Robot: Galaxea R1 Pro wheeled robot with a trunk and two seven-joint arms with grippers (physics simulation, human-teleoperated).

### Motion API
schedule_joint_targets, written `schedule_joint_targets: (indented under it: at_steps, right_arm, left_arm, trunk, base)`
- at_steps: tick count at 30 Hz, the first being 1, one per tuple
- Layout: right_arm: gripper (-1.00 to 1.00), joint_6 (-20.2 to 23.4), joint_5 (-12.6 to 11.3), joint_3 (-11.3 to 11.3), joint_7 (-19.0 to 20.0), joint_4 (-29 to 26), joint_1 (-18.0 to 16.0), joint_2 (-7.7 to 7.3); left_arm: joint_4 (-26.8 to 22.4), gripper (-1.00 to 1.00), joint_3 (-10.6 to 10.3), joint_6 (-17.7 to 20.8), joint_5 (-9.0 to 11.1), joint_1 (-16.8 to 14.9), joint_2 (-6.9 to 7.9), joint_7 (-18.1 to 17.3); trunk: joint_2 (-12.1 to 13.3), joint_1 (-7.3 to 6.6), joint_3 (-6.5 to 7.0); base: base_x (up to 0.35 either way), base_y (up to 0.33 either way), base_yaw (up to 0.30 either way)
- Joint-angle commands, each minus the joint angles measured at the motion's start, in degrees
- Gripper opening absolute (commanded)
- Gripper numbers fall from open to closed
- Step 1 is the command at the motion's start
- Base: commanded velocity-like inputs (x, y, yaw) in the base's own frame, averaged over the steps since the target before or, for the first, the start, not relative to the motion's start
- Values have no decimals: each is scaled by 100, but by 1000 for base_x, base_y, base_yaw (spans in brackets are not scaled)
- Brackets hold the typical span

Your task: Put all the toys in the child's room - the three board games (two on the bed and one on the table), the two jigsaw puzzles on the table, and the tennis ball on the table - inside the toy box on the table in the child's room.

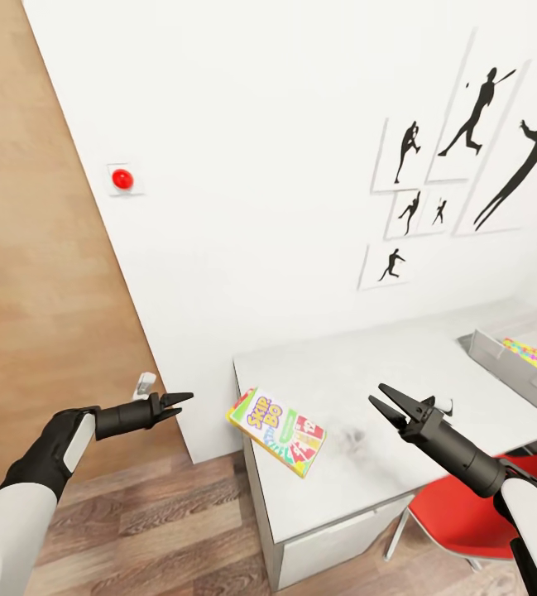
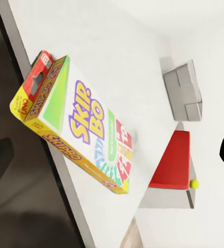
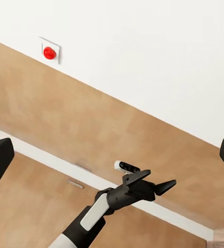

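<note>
Wall (image 1: 260,165) rises white behind the table (image 1: 367,364) and carries black silhouette pictures (image 1: 467,141) and a red button (image 1: 122,179) on a small plate. A red chair (image 1: 458,513) sits under the table's near edge, below the right arm. The Skip-Bo box (image 1: 278,431) lies flat at the table's left edge, one end jutting over the edge; its long axis runs diagonally to the edge. Nothing lies between it and either gripper. The toy box (image 1: 508,364) stands at the table's far right, well apart from the game, with a jigsaw puzzle (image 1: 534,358) inside. The left gripper (image 1: 177,403) hangs beside the table's left edge, fingers spread and holding nothing. The right gripper (image 1: 388,403) hovers over the table, fingers spread and holding nothing.
</note>
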Motion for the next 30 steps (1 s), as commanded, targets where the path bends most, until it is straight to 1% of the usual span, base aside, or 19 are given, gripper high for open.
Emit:
schedule_joint_targets:
  at_steps: [1,18,21,28,30]
  right_arm:
    - [100,31,-5,-5,8,-1,-5,0]
    - [100,31,-5,-3,-2,-3,-6,0]
    - [100,17,0,55,-7,-3,-7,0]
    - [100,-309,4,298,-9,-3,-10,-7]
    - [100,-339,4,328,-9,-3,-11,-8]
  left_arm:
    - [1,100,5,30,9,-5,0,-10]
    - [1,100,4,30,9,-5,-2,-18]
    - [1,100,4,30,9,-5,-5,-18]
    - [1,100,4,30,9,-5,-1,-18]
    - [1,100,4,30,9,-5,0,-18]
  trunk:
    - [-11,3,-1]
    - [-11,3,159]
    - [-11,3,187]
    - [-11,3,253]
    - [-11,3,272]
  base:
    - [0,0,0]
    - [0,0,0]
    - [0,0,0]
    - [0,0,0]
    - [0,0,0]
